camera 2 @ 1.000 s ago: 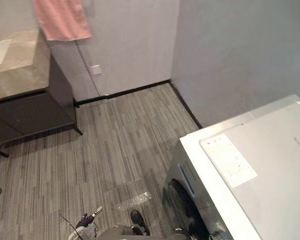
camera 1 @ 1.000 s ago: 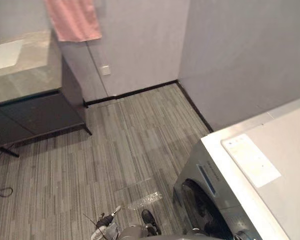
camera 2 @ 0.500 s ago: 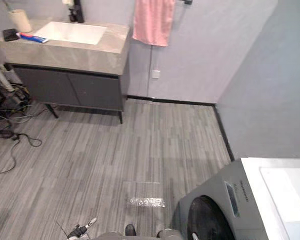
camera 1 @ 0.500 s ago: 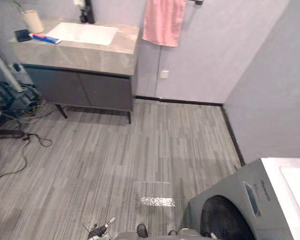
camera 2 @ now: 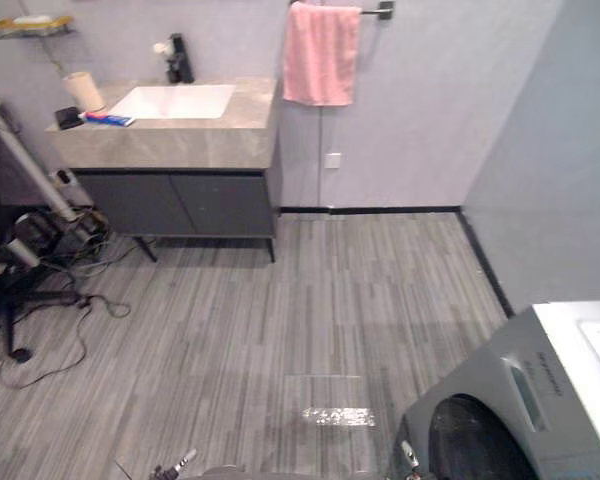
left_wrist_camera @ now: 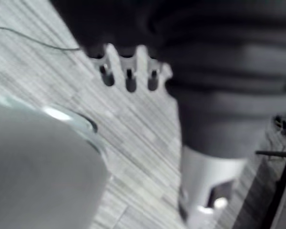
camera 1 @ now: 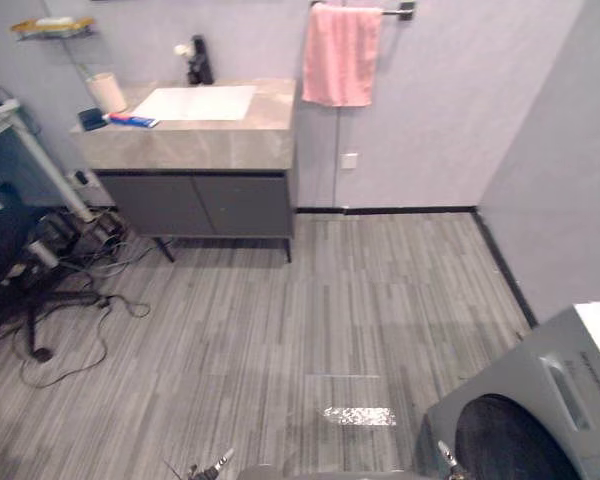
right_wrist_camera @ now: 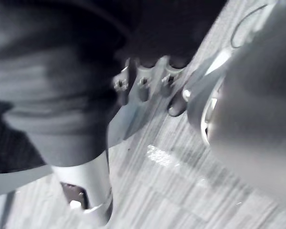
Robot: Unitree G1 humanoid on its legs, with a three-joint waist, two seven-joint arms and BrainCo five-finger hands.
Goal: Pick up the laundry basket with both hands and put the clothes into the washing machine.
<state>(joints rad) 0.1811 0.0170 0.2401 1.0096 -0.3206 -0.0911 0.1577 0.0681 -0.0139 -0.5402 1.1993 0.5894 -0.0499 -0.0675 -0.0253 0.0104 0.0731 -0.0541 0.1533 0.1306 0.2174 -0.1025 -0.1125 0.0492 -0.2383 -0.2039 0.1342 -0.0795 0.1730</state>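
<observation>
The grey front-loading washing machine (camera 1: 540, 410) stands at the lower right of the head views, its round dark door (camera 2: 470, 445) facing the striped floor. My left hand (left_wrist_camera: 128, 71) hangs above the floor with relaxed fingers and nothing in it. My right hand (right_wrist_camera: 143, 81) hangs the same way, empty, close beside a grey rounded surface (right_wrist_camera: 252, 105) with a ring on it. I see no laundry basket and no clothes in any view.
A dark vanity with a stone top and white sink (camera 1: 195, 105) stands against the far wall, with a pink towel (camera 1: 342, 55) on a rail beside it. A black chair and loose cables (camera 1: 30, 280) lie at the left. Grey walls close the corner at right.
The camera has swung left: the vanity and towel have come further into view and the washing machine has slid to the lower right corner. Nothing in the room itself moved.
</observation>
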